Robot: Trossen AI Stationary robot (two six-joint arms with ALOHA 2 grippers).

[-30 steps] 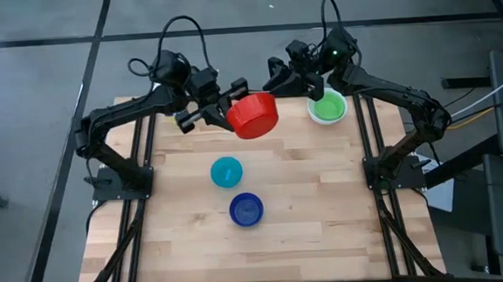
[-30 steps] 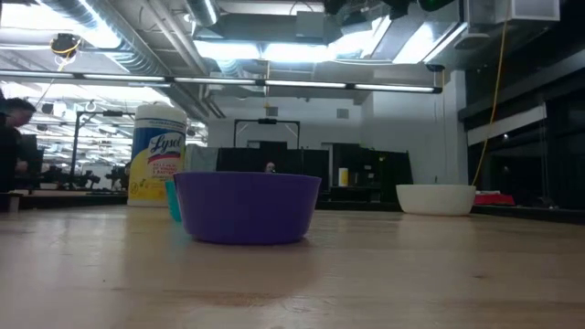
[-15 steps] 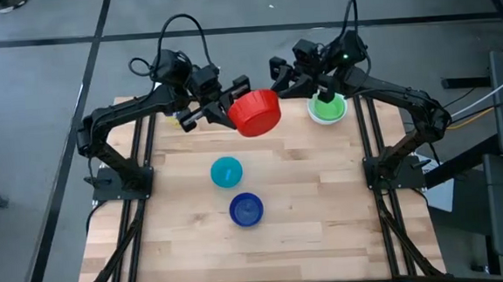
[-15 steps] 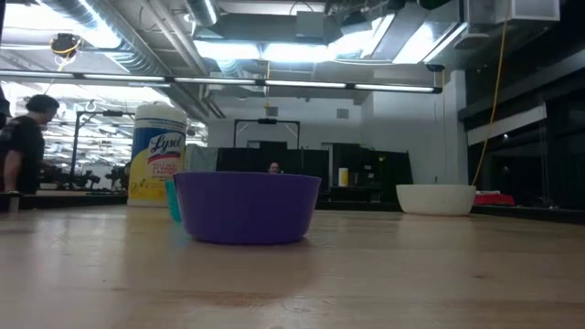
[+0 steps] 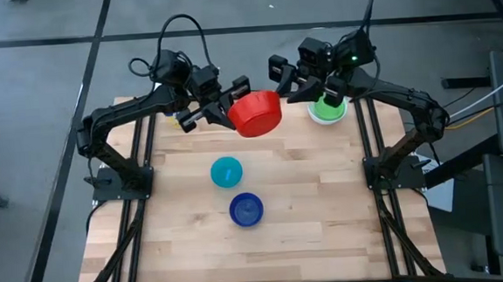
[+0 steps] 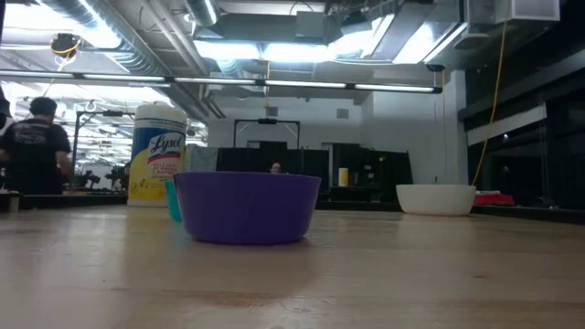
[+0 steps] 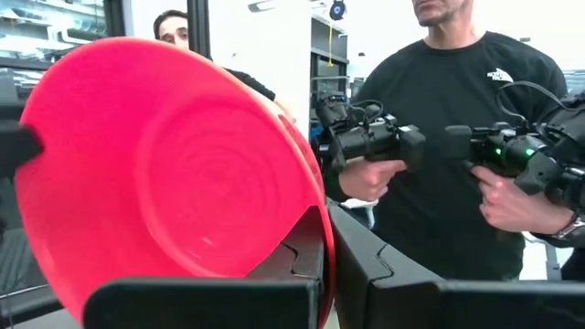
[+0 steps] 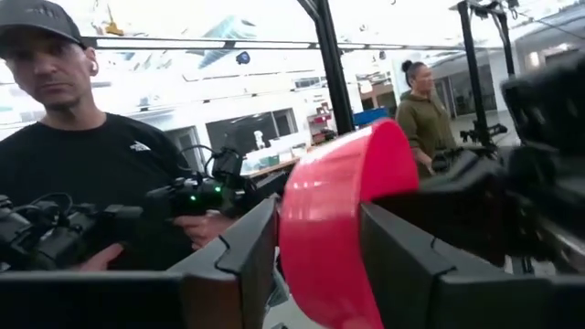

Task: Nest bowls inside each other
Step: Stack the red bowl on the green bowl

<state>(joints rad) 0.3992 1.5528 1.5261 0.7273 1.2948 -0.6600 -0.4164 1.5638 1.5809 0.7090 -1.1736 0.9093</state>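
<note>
My left gripper (image 5: 232, 108) is shut on the red bowl (image 5: 256, 113), high above the table's far middle. The fingers of my right gripper (image 5: 285, 88), open, stand on either side of that bowl's wall (image 8: 320, 228). A green bowl (image 5: 326, 108) sits inside the white bowl (image 6: 436, 198) at the far right. The teal bowl (image 5: 226, 170) and the dark blue bowl (image 5: 246, 209) rest on their bases mid-table. My left gripper holds the red bowl by its rim (image 7: 322, 239), one finger (image 7: 206, 302) inside the bowl and one (image 7: 393, 288) outside. The fingers come about level from the table's left. The bowl is lifted clear and tipped on its side. My right gripper: I cannot tell whether it touches the bowl.
A white-lidded jar (image 6: 157, 153) with a yellow label stands at the far left, under my left arm. Beyond the table's near edge a person (image 7: 457, 137) holds two hand controllers. Bare wood lies along the near half of the table (image 5: 258, 254).
My right gripper has risen beside the red bowl and tipped upward, turning about its own line, and still its fingers stand at the red bowl. The red bowl stays held aloft by my left gripper.
</note>
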